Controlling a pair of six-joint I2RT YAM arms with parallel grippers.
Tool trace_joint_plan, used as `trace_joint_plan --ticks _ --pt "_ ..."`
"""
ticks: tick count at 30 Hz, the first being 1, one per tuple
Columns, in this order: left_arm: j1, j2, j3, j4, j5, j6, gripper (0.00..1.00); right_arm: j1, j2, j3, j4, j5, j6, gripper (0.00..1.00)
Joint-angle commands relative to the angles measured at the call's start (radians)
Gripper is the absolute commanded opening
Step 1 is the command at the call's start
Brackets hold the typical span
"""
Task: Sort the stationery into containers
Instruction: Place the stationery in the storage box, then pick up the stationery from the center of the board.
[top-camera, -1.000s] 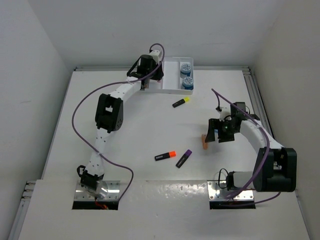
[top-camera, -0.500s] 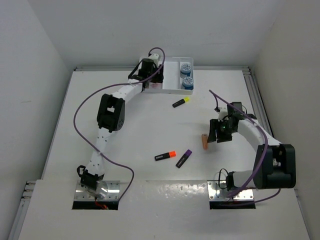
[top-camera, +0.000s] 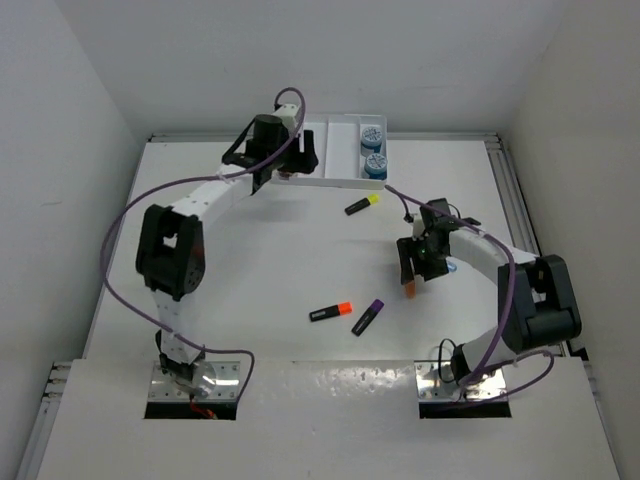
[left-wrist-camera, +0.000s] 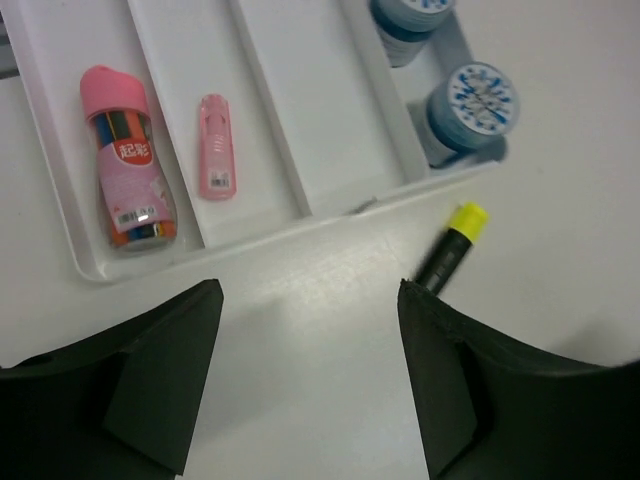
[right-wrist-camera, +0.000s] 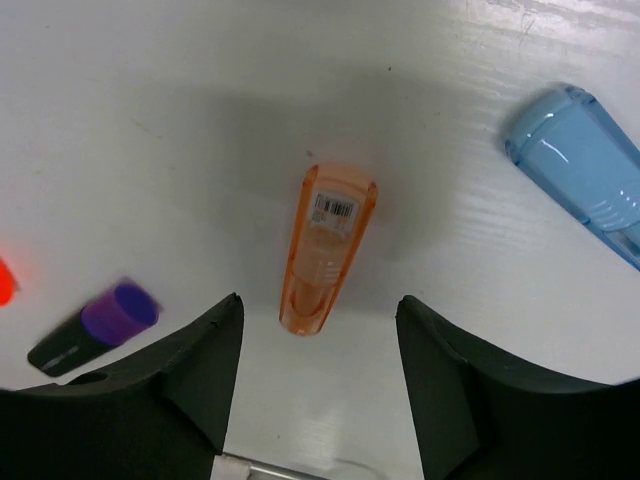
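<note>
Over the orange stick (right-wrist-camera: 325, 250) the right claw (right-wrist-camera: 318, 315) hangs wide and should drop centred, pinching its long sides squarely; the left claw (left-wrist-camera: 310, 300) gapes empty beside the tray (left-wrist-camera: 310, 110).

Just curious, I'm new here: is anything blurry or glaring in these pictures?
Right wrist view: the purple highlighter looks smeared, the orange stick crisp. Left wrist view: the tray sharp, dark fingers soft. Top view: mild glare on the near table edge.

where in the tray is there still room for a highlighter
In the tray, the slot between the pink stick and the blue tubs is bare. The stick's slot has room too. The pink bottle and tubs crowd the outer slots.
</note>
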Motion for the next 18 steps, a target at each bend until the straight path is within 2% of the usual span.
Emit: trace_joint_plan --ticks 1,4,7,10,11,12,14,15,16,17,18 --pt "0.008 -0.216 -0.136 0.060 0.081 0.036 0.77 0.029 0.041 0.045 0.040 0.112 0.024 0.62" --pt "0.025 -0.333 -0.247 0.060 0.160 0.082 0.80 0.049 0.082 0.051 0.042 0.138 0.017 0.60" --pt "0.049 -0.437 -0.322 0.048 0.393 0.130 0.81 0.068 0.107 0.028 0.072 0.161 0.005 0.55" --pt "0.049 -0.533 -0.383 0.007 0.574 0.243 0.82 0.080 0.119 0.008 0.094 0.153 0.000 0.37" --pt "0.049 -0.550 -0.388 -0.057 0.613 0.330 0.82 0.083 0.117 0.000 0.094 0.150 -0.003 0.30" --pt "0.051 -0.559 -0.392 -0.090 0.645 0.371 0.82 0.080 0.114 -0.001 0.094 0.117 -0.012 0.27" --pt "0.049 -0.628 -0.446 -0.165 0.743 0.507 0.77 0.051 0.072 -0.004 0.066 -0.058 -0.055 0.20" --pt "0.034 -0.651 -0.475 -0.199 0.780 0.565 0.76 0.034 0.055 0.005 0.043 -0.236 -0.072 0.20" --pt "0.020 -0.668 -0.475 -0.308 0.783 0.699 0.75 -0.001 0.036 0.023 0.014 -0.332 -0.093 0.19" --pt "0.000 -0.698 -0.472 -0.373 0.782 0.771 0.74 -0.016 0.003 0.035 -0.053 -0.424 -0.135 0.16" --pt "-0.038 -0.712 -0.472 -0.432 0.780 0.920 0.74 -0.035 -0.013 0.049 -0.091 -0.583 -0.153 0.13"
